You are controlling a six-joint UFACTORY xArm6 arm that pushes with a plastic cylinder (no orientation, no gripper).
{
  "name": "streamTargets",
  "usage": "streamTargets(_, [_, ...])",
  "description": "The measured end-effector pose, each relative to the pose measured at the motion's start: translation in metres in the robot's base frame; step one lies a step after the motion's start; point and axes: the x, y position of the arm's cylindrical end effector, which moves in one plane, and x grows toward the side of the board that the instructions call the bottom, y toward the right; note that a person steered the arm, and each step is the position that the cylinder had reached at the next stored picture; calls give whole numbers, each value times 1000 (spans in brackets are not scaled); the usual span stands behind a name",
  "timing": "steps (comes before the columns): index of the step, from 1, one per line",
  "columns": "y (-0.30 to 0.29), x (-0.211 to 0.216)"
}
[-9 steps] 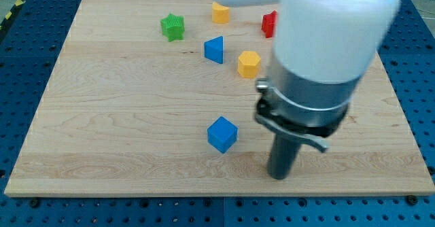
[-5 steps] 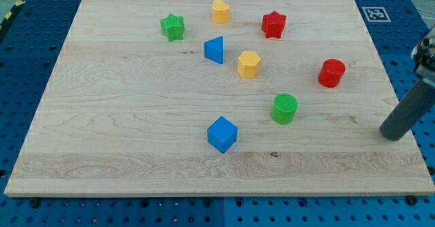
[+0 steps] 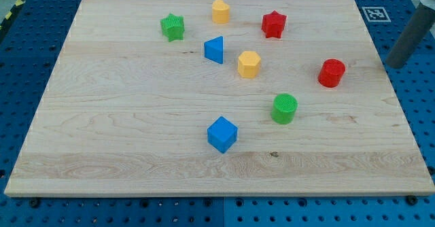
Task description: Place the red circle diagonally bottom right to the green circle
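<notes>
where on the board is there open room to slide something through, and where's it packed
Free: the whole left side, below the green star and left of the blue cube; the bottom strip under the blue cube and green circle; the bottom right corner, below the red circle. Crowded: the top middle, around the blue triangle and yellow blocks. My tip sits right of the red circle.

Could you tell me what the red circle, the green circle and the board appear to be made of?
The red circle and green circle look like matte plastic, possibly 3D-printed: fine ridges line their tops. The board looks like pale, smooth wood, with grain streaks running its length. My tip, a dark rod, stands at the board's right edge, to the right of the red circle and apart from it.
</notes>
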Motion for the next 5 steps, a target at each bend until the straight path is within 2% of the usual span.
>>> streamTargets(3, [-32,-4])
streamTargets(5, [-36,-40])
